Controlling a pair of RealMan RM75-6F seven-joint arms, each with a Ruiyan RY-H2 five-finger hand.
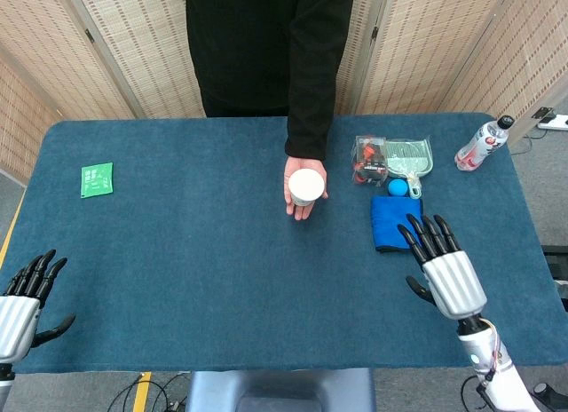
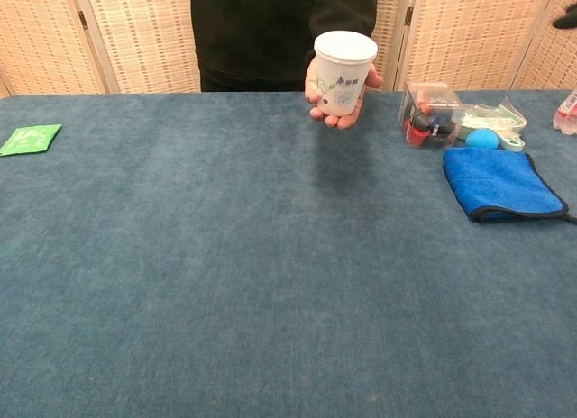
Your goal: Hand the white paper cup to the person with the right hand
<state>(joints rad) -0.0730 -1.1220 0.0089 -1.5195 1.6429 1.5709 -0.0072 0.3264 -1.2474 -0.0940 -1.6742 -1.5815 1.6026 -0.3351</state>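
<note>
We saw the white paper cup (image 2: 344, 59), a smooth tapered cylinder with a rolled rim, resting upright in the person's palm (image 1: 302, 197) above the far side of the blue felt-like counter (image 2: 225, 274). Our right hand (image 1: 444, 268) hovered empty, fingers spread, beside the folded blue cloth (image 1: 394, 224). Our left hand (image 1: 27, 298) was likewise splayed, holding nothing.

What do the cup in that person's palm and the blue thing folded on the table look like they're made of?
The white paper cup looks like thin matte paper: it has a rolled rim and small printed marks on its side. The blue cloth seems a soft, fuzzy fabric, perhaps microfibre, with a dark stitched edge; the exact fibre cannot be told.
</note>
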